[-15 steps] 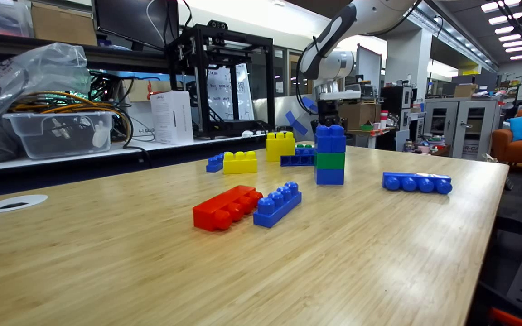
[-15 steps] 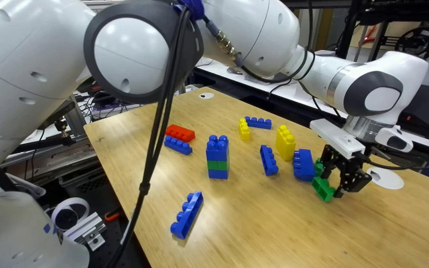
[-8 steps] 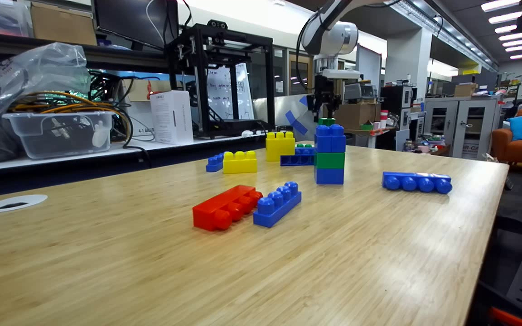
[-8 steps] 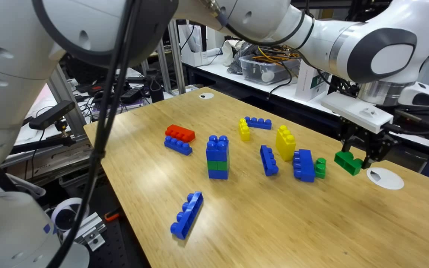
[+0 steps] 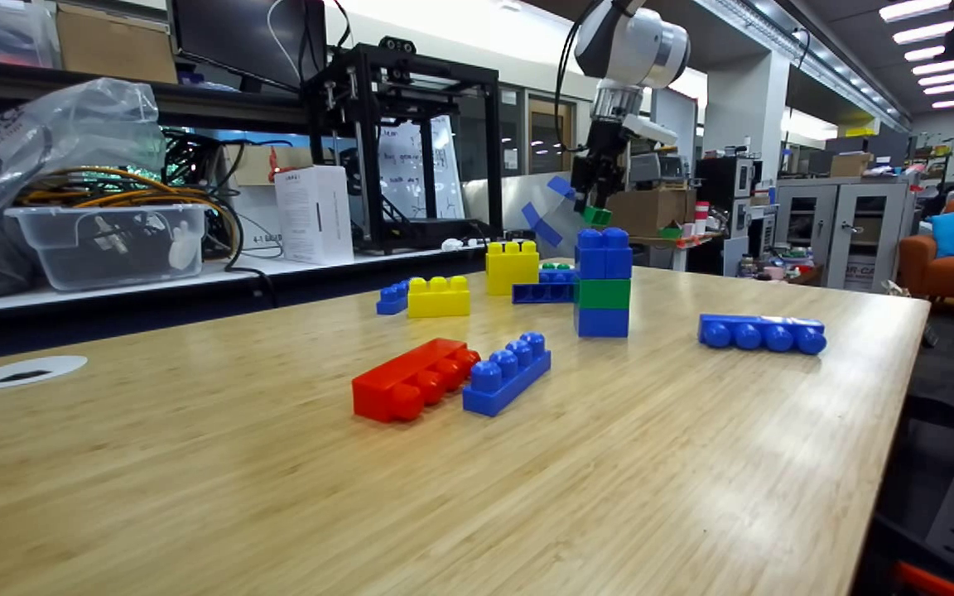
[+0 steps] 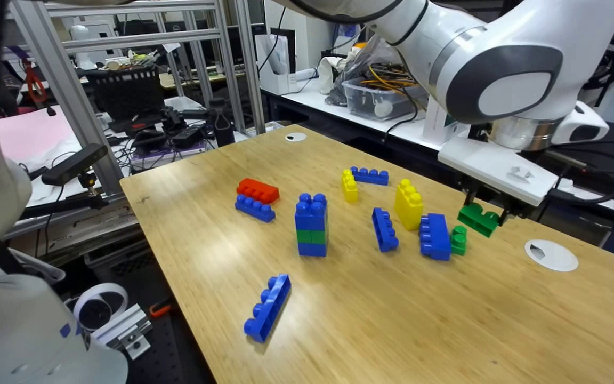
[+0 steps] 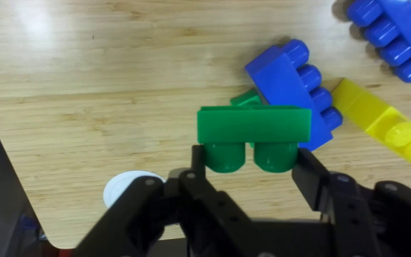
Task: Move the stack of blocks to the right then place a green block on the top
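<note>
Above the bench (image 6: 392, 320), the jaws grip a tilted green block (image 6: 476, 221), with the stack (image 6: 311, 228) upright at its nine o'clock in an exterior view, so the block should probably be levelled, carried above the stack's studs (image 6: 318, 207), aligned, then lowered straight.

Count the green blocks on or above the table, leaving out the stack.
2: the held green block, in the gripper, and the loose green block, on the table beside a blue block. More could be hidden.
</note>
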Robot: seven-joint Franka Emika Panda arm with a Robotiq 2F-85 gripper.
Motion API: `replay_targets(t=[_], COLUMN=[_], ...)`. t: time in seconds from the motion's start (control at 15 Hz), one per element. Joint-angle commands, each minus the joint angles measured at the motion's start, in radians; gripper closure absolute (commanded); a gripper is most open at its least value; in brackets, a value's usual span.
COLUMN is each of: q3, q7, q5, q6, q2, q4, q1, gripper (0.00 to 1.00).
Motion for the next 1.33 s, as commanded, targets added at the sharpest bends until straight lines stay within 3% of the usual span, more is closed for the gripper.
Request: replay_targets(t=[0.0, 0.33, 0.73, 0.93, 1.27], q3=[0.068, 0.054, 0.001, -0.021, -0.055], q7=[-0.232, -0.563, -0.81, -0.882, -0.856], q5=[0.129, 0.325, 0.415, 0.415, 0.411], q6=[0.073, 0.012, -0.127, -0.195, -0.209], q2=[-0.131, -0.23, -0.268, -0.273, -0.293], q4=[-0.216, -0.354, -0.362, -0.345, -0.367], q1=[-0.073, -0.087, -0.054, -0.035, 0.002], gripper=[0.62, 0.62, 0.62, 0.62, 0.62])
